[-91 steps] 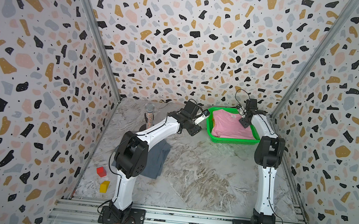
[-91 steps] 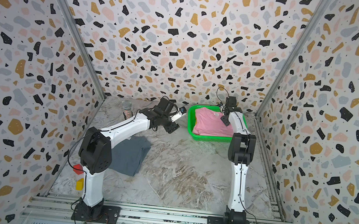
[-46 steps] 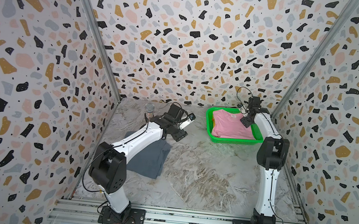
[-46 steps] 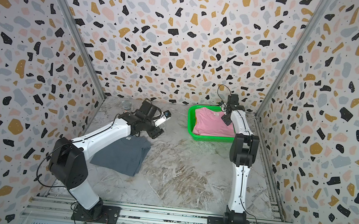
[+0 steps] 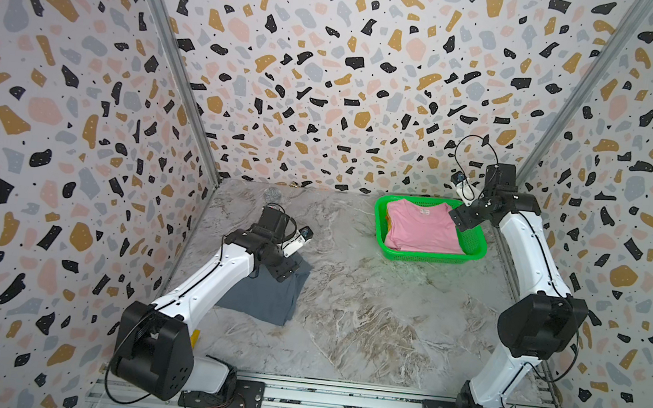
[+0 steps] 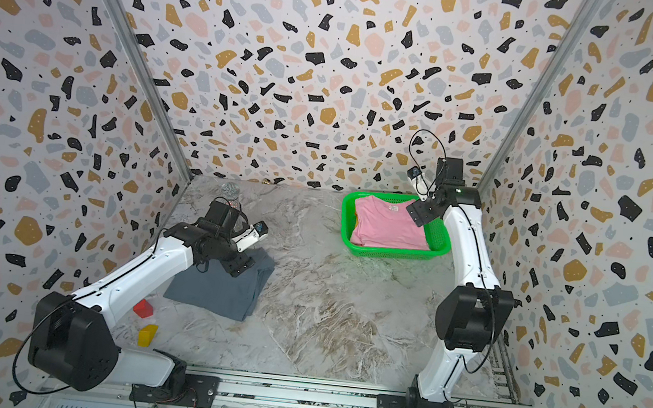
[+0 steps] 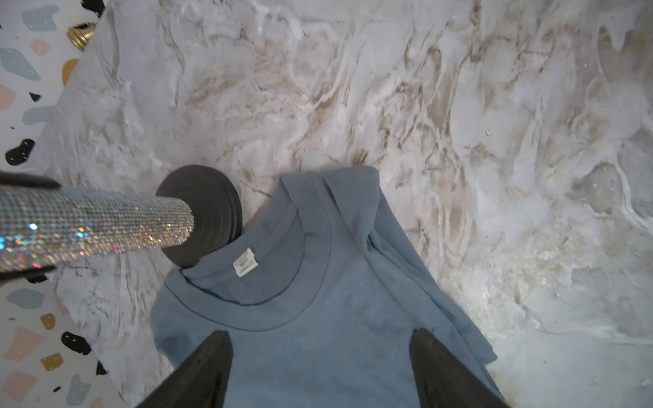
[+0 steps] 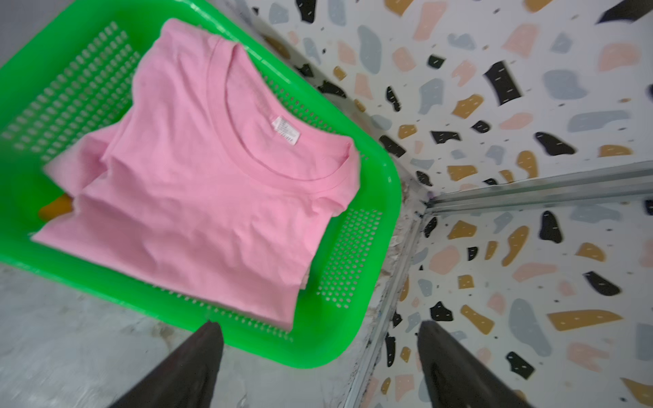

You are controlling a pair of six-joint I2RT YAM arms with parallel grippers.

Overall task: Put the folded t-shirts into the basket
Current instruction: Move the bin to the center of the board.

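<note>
Your left end effector [image 7: 319,333] hovers, jaws apart, over the slate grey-blue t-shirt [image 5: 268,299] on the table [image 5: 365,322], likely lining up to take it.
Your right end effector [image 8: 318,324], jaws apart and empty, hangs beside the green basket [image 8: 335,339], probably keeping the way in clear. The pink t-shirt [image 8: 198,183] lies inside, over an orange one [image 8: 58,206]. The grey shirt's neck tag [image 7: 245,262] and the pink shirt's neck tag [image 8: 286,130] carry print too small to read.

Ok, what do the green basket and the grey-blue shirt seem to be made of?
Basket: likely moulded plastic, glossy; light sheen on the rim, rows of punched holes in the walls. Grey-blue shirt: soft matte knit cloth, perhaps cotton; creases, stitched collar, sewn neck label.
</note>
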